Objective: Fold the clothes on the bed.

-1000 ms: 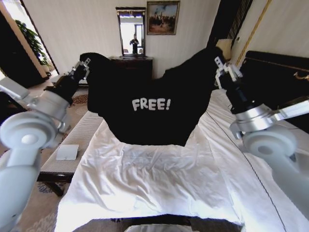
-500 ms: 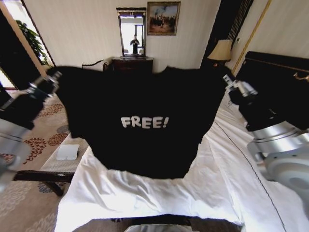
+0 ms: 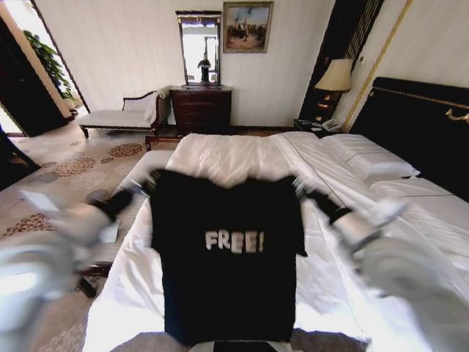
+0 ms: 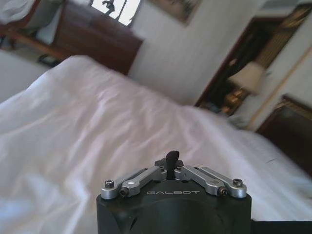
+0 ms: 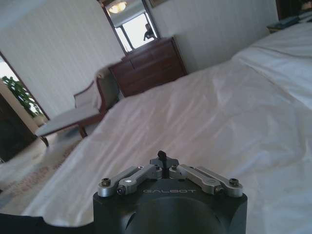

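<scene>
The clothes are one black T-shirt (image 3: 231,271) with white "FREE!" lettering, hanging flat over the near end of the bed (image 3: 234,154). My left gripper (image 3: 150,180) holds its top left corner and my right gripper (image 3: 297,183) holds its top right corner; both are blurred by motion. In the left wrist view the left gripper (image 4: 171,158) is shut with a nub of black fabric pinched between its tips, above the white sheet (image 4: 73,122). The right gripper (image 5: 163,157) is shut the same way over the sheet (image 5: 219,112).
A pale bench (image 3: 135,182) runs along the bed's left side. A chaise (image 3: 117,116) and dark dresser (image 3: 201,108) stand at the far wall. The dark headboard (image 3: 418,125), pillows (image 3: 370,165) and a lamp (image 3: 335,75) are to the right.
Both arms have swung down and drawn closer together. The shirt went from spread wide and high to hanging lower and narrower near the bed's front edge.
</scene>
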